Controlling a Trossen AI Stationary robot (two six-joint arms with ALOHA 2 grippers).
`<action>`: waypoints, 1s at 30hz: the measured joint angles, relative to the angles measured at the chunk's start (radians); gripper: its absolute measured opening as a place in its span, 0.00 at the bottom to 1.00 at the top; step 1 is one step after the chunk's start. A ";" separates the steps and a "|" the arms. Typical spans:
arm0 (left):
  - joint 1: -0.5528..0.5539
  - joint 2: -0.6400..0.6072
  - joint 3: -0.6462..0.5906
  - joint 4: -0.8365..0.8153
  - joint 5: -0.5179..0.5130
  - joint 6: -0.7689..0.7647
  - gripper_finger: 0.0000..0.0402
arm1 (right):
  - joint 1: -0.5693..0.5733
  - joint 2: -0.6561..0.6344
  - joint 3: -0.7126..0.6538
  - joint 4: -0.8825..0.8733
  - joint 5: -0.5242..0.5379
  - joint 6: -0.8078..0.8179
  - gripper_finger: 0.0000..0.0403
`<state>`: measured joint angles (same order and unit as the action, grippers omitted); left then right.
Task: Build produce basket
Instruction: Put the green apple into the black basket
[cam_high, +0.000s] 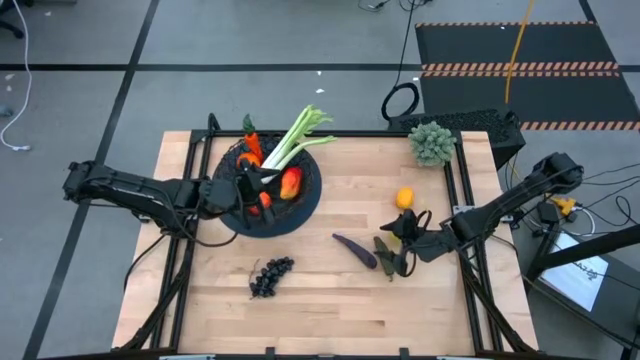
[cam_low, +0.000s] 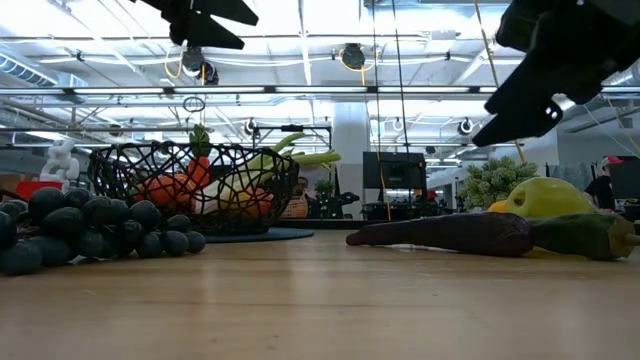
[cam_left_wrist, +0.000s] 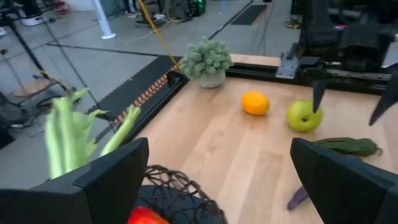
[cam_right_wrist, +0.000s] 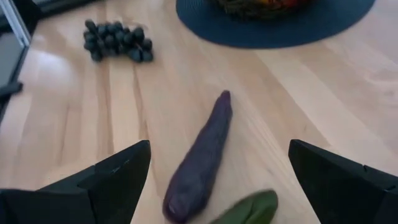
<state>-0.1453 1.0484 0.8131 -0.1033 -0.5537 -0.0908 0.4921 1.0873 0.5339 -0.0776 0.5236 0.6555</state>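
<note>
The black wire basket (cam_high: 300, 200) stands on a round dark-blue mat toward the table's left. It holds a carrot (cam_high: 250, 148), a red-yellow mango (cam_high: 291, 182), other small fruit and the pale-green leafy stalk (cam_high: 300, 135), which sticks out over the far rim. My left gripper (cam_high: 245, 187) (cam_left_wrist: 219, 149) hovers open over the basket's left part. On the bare table lie the dark grapes (cam_high: 270, 277), the purple eggplant (cam_right_wrist: 199, 163), the cucumber (cam_left_wrist: 348, 147), the green apple (cam_left_wrist: 303, 116) and an orange (cam_high: 404, 198). My right gripper (cam_high: 402, 238) (cam_right_wrist: 219, 152) hangs open above the apple and cucumber.
A grey-green frilly clump (cam_high: 432, 142) stands at the table's far right corner. The arms' frame rails (cam_high: 462, 190) run along the left and right edges. Bare wood lies along the near edge and between the mat and the eggplant.
</note>
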 joint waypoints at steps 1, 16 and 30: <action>0.000 0.003 0.000 0.001 0.015 0.000 0.98 | 0.009 -0.001 0.009 -0.023 0.001 0.004 0.93; -0.003 0.004 0.000 -0.010 0.215 0.000 0.98 | 0.055 -0.001 0.015 -0.197 0.030 0.030 0.93; -0.003 0.004 0.000 -0.014 0.216 0.008 0.98 | 0.036 -0.001 0.015 -0.435 0.104 0.189 0.97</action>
<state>-0.1486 1.0519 0.8127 -0.1169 -0.3374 -0.0833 0.5282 1.0864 0.5488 -0.5129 0.6276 0.8440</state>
